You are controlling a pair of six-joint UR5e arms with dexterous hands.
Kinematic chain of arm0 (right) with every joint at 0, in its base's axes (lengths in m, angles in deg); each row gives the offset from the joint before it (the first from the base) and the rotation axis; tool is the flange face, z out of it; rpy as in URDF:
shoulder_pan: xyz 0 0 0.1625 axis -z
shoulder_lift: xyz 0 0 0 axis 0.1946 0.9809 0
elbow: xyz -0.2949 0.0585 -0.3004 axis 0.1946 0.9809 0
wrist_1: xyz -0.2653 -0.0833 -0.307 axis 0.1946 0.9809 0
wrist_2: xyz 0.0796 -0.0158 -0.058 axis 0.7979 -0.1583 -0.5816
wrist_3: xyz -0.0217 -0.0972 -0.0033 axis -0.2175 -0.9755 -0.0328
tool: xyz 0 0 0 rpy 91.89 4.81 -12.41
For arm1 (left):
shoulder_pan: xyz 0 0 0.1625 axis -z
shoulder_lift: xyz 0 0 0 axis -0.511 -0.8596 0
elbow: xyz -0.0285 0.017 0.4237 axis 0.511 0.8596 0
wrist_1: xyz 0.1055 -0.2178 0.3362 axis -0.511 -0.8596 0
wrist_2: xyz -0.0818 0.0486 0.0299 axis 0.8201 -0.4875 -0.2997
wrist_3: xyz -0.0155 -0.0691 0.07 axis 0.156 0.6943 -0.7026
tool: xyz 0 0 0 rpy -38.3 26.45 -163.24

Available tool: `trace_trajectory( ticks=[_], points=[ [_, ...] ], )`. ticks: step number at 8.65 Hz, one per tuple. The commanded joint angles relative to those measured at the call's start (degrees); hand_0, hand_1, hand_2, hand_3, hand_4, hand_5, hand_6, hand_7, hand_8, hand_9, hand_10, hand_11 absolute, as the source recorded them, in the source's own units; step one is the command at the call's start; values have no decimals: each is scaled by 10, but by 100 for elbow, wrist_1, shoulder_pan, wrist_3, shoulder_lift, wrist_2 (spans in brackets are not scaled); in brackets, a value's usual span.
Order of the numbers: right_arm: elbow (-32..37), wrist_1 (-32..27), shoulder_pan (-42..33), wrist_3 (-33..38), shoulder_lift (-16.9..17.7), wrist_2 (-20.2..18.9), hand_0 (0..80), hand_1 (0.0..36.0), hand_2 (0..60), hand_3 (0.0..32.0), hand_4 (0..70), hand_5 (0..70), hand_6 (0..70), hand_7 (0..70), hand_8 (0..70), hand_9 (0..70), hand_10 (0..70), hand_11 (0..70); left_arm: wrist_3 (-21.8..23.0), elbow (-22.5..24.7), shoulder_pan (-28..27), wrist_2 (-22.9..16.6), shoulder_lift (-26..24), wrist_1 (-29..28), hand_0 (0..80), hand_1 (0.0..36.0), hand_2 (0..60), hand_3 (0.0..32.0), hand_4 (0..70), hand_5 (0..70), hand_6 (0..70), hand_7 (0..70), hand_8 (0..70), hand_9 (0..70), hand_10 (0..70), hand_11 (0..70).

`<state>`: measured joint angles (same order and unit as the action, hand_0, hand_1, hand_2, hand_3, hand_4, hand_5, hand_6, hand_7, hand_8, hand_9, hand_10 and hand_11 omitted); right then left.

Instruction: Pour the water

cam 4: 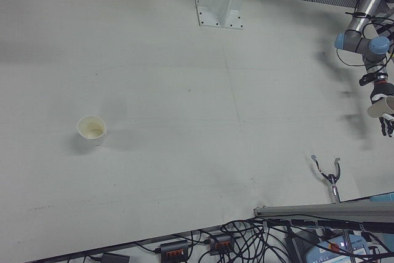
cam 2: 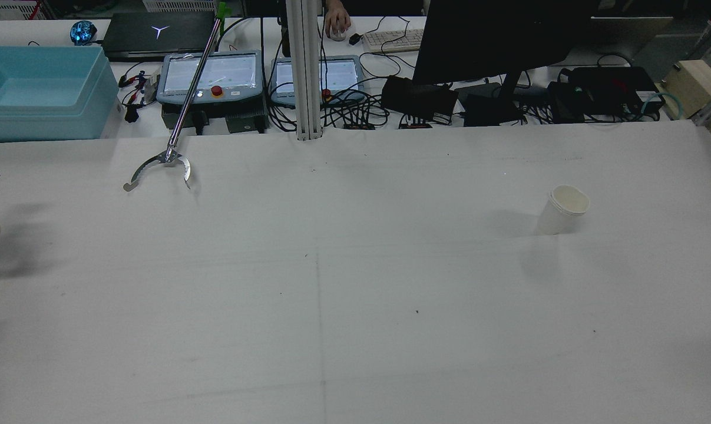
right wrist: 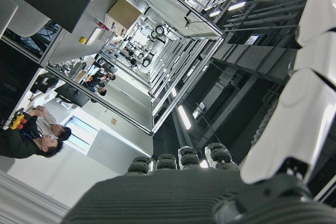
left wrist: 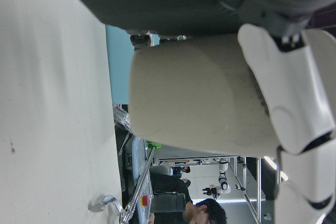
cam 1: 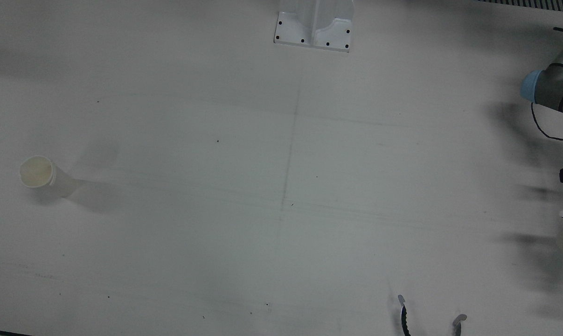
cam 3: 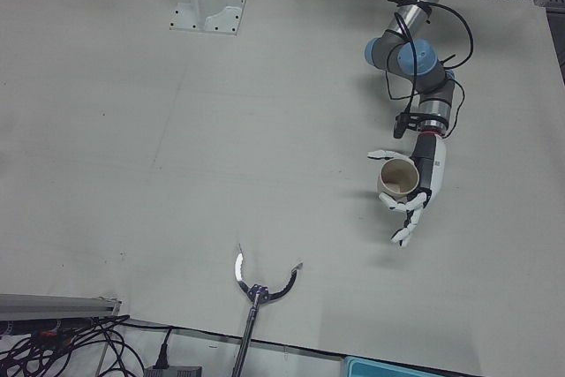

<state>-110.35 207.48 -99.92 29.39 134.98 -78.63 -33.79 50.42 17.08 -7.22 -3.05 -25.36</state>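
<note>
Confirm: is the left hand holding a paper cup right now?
Yes, in the left-front view the white left hand has its fingers wrapped around a cream paper cup, held clear above the white table.

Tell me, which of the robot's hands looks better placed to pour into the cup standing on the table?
The left hand, probably: it already holds a paper cup upright, though far from the standing cup. The right hand holds nothing visible, its camera facing the ceiling.

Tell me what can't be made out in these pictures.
- Water in the held cup: too small in the left-front view; the left hand camera sees only its side.
- Right hand: only its own camera shows its fingers, so its exact place is unclear.
- Table cup contents: looks empty in the front view, but a little clear water might not show.
</note>
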Motion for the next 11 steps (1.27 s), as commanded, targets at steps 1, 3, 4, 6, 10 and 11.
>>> trace_trajectory(
  ticks=[1,3,4,6,10,11],
  points=[
    [263,-189,309,110,9,38,466,157,206,0,87,0,54,75,30,64,34,65,15,15,0,7,156,-120,477,136,317,0,512,700,101,208,56,111,47,73],
    [280,-162,624,23,43,-6,475,165,197,0,89,0,66,99,33,70,36,68,42,15,9,7,218,-156,475,127,292,0,512,700,101,209,54,109,43,68],
    [367,-162,852,-48,131,-14,478,160,167,0,93,0,65,100,29,65,33,64,50,15,0,7,305,-243,475,122,276,0,509,700,102,208,55,108,43,67],
    [386,-180,1021,-397,281,3,471,151,149,0,84,0,51,81,17,47,24,50,51,15,0,7,393,-349,476,118,258,0,508,700,100,205,53,107,42,66],
    [2296,-1707,1433,877,220,65,463,131,70,0,0,0,0,0,0,20,40,75,42,15,0,7,420,-376,478,123,269,0,510,700,107,209,61,114,45,70],
    [2371,-1883,1522,927,220,65,469,140,78,0,3,0,0,0,0,15,30,61,42,23,0,7,420,-376,479,123,266,0,509,700,107,209,61,114,44,69]
  ],
)
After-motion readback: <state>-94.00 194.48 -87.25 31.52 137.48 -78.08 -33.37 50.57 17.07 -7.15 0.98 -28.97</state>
